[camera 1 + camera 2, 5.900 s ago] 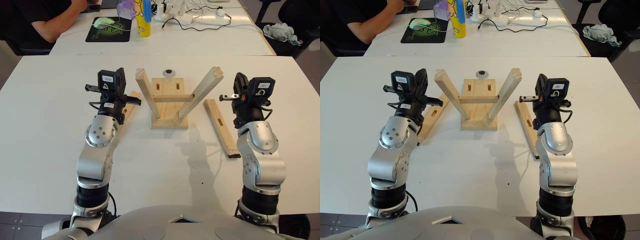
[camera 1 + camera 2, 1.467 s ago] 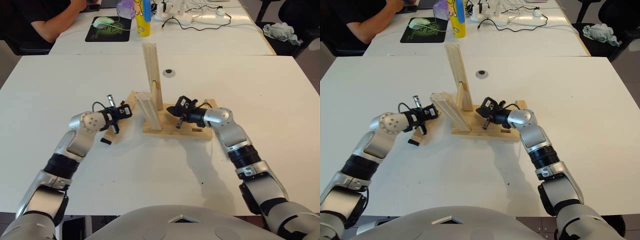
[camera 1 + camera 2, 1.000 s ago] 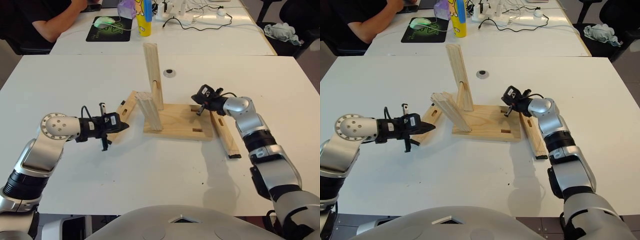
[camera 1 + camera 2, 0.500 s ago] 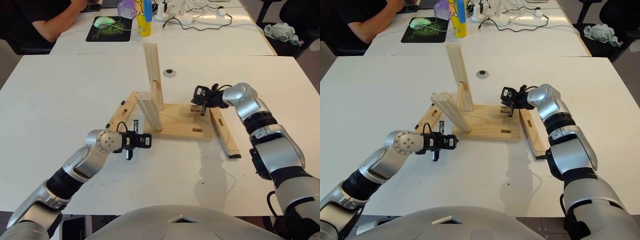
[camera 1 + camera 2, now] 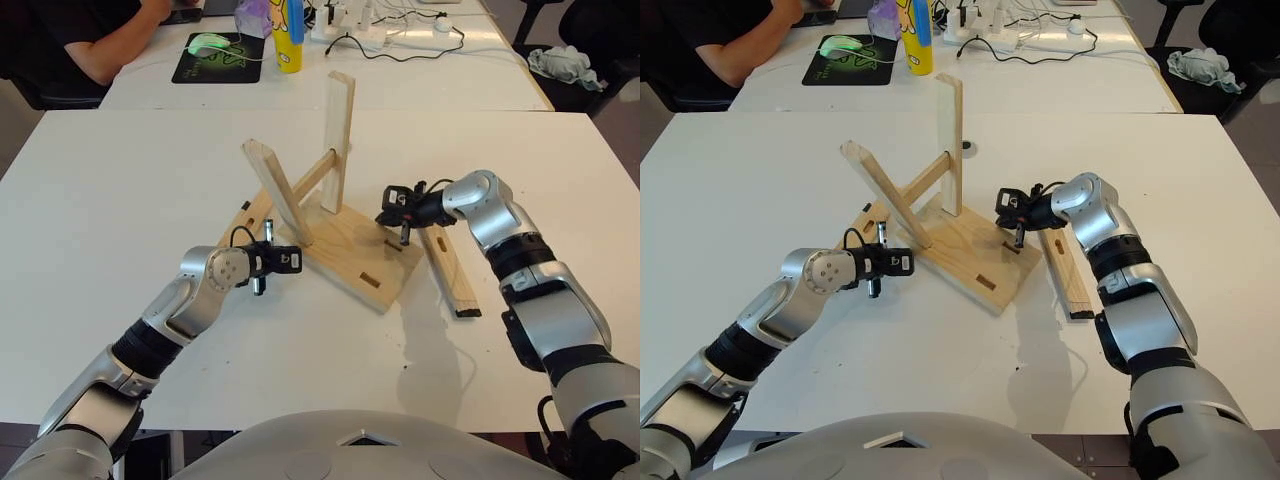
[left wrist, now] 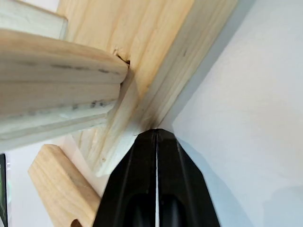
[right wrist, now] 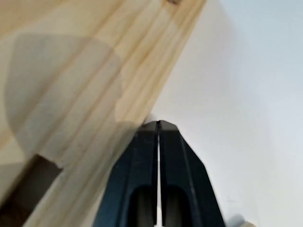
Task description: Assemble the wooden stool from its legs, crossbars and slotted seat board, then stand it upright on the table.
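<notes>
Wooden seat board (image 5: 358, 260), left end effector (image 5: 296, 258) and right end effector (image 5: 384, 214) closed at opposite edges

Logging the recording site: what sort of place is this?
Likely an office or lab workroom: a white work table, and a rear desk with a computer mouse on a mouse pad and a power strip.

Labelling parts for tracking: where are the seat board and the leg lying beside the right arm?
seat board (image 5: 352, 250), left eye view, bare top face.
loose leg (image 5: 455, 278), left eye view, middle of its length.
</notes>
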`<move>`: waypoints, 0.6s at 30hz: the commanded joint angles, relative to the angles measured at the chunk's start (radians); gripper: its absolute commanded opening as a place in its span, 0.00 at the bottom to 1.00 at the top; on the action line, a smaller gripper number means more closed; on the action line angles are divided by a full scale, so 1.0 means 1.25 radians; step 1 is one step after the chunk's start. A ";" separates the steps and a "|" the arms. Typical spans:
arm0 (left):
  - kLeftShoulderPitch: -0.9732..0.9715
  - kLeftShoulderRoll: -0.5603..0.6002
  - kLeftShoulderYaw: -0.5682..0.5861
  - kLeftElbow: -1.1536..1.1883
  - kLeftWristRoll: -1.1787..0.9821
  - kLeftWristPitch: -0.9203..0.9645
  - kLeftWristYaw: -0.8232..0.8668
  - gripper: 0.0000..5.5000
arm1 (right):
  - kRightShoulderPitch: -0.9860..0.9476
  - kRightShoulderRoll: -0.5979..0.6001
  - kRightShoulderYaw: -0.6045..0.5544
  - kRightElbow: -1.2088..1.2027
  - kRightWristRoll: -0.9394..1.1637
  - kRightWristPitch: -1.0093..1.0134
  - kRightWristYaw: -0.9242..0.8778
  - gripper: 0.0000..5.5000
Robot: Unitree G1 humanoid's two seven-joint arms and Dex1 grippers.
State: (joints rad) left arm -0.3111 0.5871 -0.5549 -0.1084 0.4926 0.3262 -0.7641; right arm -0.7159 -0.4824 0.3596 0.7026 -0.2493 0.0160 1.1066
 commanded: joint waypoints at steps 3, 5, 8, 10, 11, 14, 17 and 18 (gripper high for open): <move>-0.029 -0.031 0.024 0.059 -0.001 0.006 0.015 0.00 | 0.143 -0.009 -0.005 -0.251 0.045 0.131 0.012 0.00; -0.044 -0.050 0.026 0.082 -0.004 0.004 0.020 0.00 | 0.178 -0.013 -0.001 -0.320 0.046 0.170 0.007 0.00; -0.065 -0.080 0.020 0.111 -0.009 -0.012 0.025 0.00 | 0.214 -0.013 0.001 -0.385 0.046 0.217 -0.010 0.00; -0.081 -0.099 0.015 0.137 -0.010 -0.025 0.030 0.00 | 0.236 -0.014 -0.006 -0.419 0.052 0.249 -0.020 0.00; -0.088 -0.106 0.012 0.150 -0.009 -0.032 0.032 0.00 | 0.246 -0.016 -0.009 -0.436 0.055 0.263 -0.024 0.00; -0.108 -0.130 0.014 0.182 -0.012 -0.047 0.042 0.00 | 0.260 -0.015 -0.013 -0.464 0.061 0.287 -0.041 0.00; -0.119 -0.144 0.017 0.203 -0.017 -0.056 0.047 0.00 | 0.258 -0.004 -0.008 -0.467 0.061 0.289 -0.060 0.00; -0.120 -0.147 0.019 0.207 -0.018 -0.057 0.047 0.00 | 0.254 0.000 -0.008 -0.460 0.060 0.286 -0.069 0.00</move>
State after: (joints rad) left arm -0.4361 0.4489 -0.5137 0.1458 0.4925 0.2969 -0.6977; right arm -0.3985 -0.5160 0.3282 0.1271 -0.1891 0.3773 1.0442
